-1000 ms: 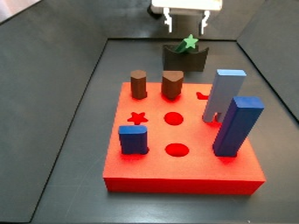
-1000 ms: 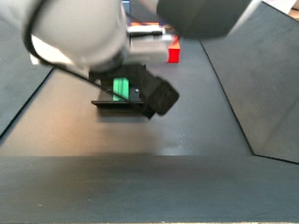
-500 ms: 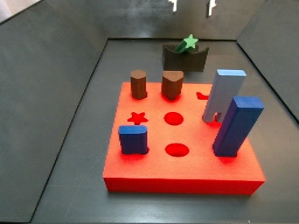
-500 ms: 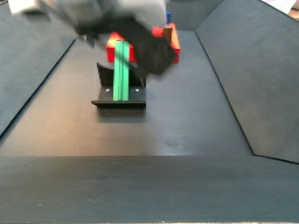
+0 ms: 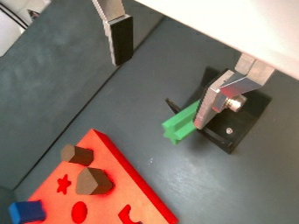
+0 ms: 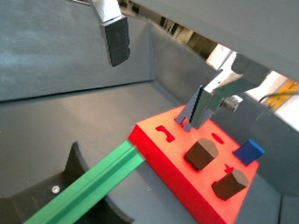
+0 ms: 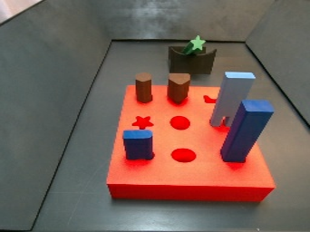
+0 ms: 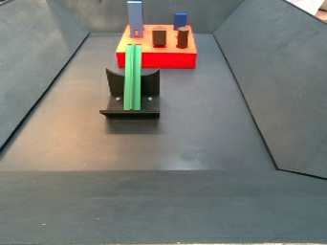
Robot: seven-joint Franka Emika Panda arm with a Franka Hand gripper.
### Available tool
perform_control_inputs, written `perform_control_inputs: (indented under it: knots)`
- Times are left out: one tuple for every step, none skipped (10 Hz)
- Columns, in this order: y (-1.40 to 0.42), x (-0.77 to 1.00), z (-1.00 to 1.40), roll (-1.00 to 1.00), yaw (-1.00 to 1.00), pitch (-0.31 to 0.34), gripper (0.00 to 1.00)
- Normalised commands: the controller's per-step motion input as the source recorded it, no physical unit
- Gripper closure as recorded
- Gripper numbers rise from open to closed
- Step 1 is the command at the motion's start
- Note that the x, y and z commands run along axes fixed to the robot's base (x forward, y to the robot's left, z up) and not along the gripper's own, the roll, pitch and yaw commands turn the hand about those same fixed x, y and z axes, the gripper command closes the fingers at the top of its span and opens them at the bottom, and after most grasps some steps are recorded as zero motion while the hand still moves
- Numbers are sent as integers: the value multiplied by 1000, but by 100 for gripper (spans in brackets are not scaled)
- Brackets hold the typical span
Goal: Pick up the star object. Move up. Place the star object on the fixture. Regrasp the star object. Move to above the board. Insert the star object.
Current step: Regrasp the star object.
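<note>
Meanwhile hovered high with the gripper (image 5: 176, 61) spread apart and empty, well above the star object (image 8: 132, 77) leaning in the fixture (image 8: 132, 107) near the board (image 7: 188, 168); probably awaiting the regrasp, needing descent around the rod.

Layout, as seen:

- The fixture (image 8: 132, 100) is set on the floor in front of the board (image 8: 160, 60) in a side view, apart from it.
- The star object (image 8: 132, 76) is laid in the notch on top of the fixture.
- 2 pegs (image 7: 161, 88) and 3 blocks (image 7: 246, 129) are stood in the board.
- The gripper (image 5: 176, 61) is held above the floor, its 2 fingers (image 5: 117, 38) spread apart with nothing between them.
</note>
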Motion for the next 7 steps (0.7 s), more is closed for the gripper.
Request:
perform_control_inputs:
  knots:
    - [-708,-51,236,1000,-16,11,0]
    - [-431,-41,120,1000,-15,6,0]
    - [-218,-39,76,1000,-14,2,0]
    - [-41,-37,41,1000,-13,-3,0]
    - [-18,-22,20,1000,-12,-9,0]
    - [-28,-14,15,1000,-12,-13,0]
    - [-21,-11,19,1000,-10,-15,0]
